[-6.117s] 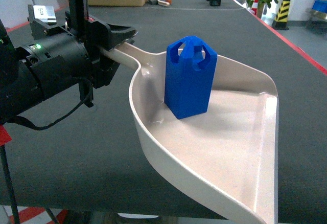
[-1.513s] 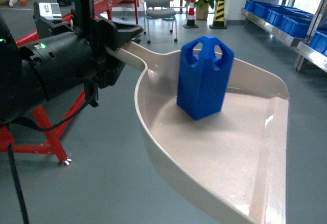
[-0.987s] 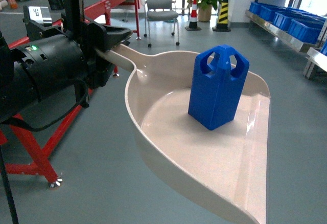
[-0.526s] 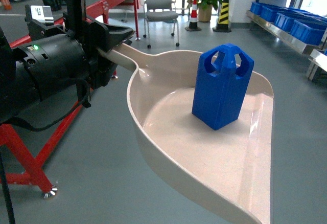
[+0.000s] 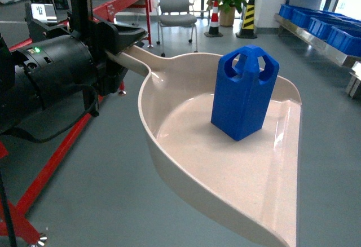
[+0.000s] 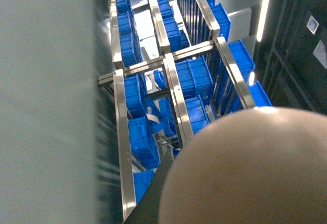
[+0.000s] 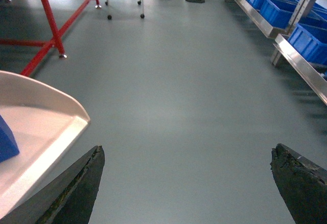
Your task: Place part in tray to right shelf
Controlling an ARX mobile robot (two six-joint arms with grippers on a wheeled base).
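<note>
Head view recorded the part (image 5: 245,92) standing upright in the tray (image 5: 169,165), handle clamped by the left gripper (image 5: 127,47), and right wrist view the right gripper (image 7: 186,180) spread wide and empty, the right shelf (image 7: 301,63) well apart, delivery judged outstanding.

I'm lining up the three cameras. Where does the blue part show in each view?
Head: the blue part stands upright in the tray, right of center.
Left wrist: not in it.
Right wrist: only a corner of it, at the left edge.
Shared landmark: the tray's cream rim.
</note>
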